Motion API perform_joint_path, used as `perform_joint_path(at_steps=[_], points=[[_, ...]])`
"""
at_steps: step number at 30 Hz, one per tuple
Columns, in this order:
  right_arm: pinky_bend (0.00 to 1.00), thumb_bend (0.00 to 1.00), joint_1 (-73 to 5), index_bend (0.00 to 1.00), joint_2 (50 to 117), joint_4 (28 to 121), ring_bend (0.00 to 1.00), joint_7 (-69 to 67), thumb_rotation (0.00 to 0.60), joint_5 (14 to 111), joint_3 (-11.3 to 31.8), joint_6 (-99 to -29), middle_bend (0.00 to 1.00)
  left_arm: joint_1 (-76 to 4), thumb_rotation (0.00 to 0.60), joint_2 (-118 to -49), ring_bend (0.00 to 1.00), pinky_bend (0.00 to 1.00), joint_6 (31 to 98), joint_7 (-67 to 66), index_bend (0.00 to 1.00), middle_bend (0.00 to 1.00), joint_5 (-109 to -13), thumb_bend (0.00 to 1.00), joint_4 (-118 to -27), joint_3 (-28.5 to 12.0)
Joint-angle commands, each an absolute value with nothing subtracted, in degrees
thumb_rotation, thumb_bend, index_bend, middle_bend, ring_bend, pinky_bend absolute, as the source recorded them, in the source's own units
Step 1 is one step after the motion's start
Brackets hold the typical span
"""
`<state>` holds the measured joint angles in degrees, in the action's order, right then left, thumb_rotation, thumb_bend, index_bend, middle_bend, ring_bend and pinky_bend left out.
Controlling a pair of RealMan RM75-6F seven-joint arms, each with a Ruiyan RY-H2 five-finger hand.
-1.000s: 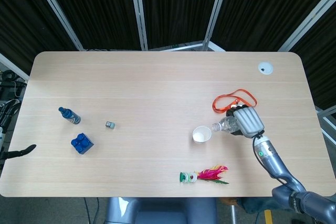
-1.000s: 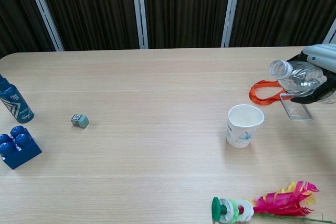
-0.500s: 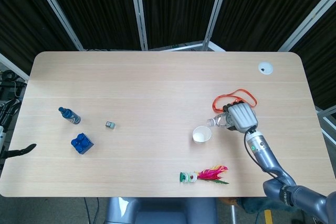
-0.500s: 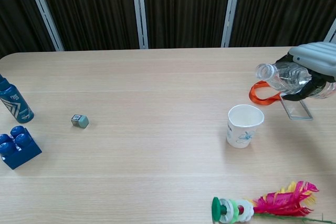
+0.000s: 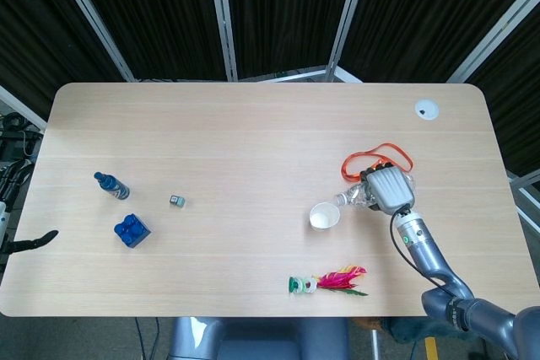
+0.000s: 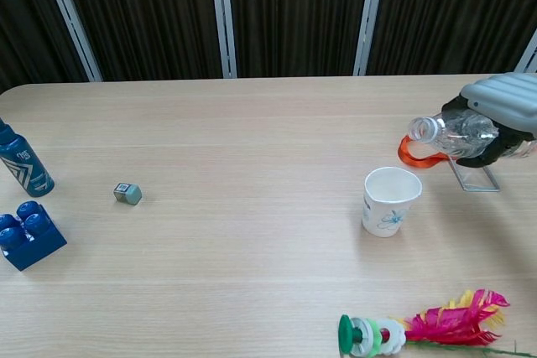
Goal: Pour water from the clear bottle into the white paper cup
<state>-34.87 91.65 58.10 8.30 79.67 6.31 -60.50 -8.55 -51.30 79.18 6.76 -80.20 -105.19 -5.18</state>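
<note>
The right hand [image 6: 502, 111] has its fingers [image 6: 495, 145] wrapped around the body of the clear bottle [image 6: 449, 132], gripping it from above with the dark fingertips curling under its far side; the bottle lies tipped nearly level, its open neck pointing left past the fingers and hanging above and just right of the white paper cup [image 6: 390, 200], not touching it. The cup stands upright on the worktop [image 6: 252, 148]; an orange strap [image 5: 375, 160] lies behind the hand; the left hand is visible only at the far left edge of the head view.
</note>
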Motion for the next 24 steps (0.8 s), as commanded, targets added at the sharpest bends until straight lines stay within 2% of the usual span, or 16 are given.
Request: perform_joint_path(at_steps=[1,24], points=[[0.47,0.25,-34.8,0.61,92.1,57.9,0.54,9.4,0.6,80.1,6.2,-61.2,0.6,-8.5,0.6,-51.3,0.0,0.0,79.2,6.8,0.0,0.0,-80.2,0.0,-105.2,-5.2],[0.47,0.25,-34.2,0.61,93.6,56.9,0.55,17.0,0.6,79.7,6.9,-63.4,0.6,-8.6,0.6,-50.9,0.0,0.0,78.9,7.1,0.0,0.0,-79.9,0.0,-105.4,-5.1]])
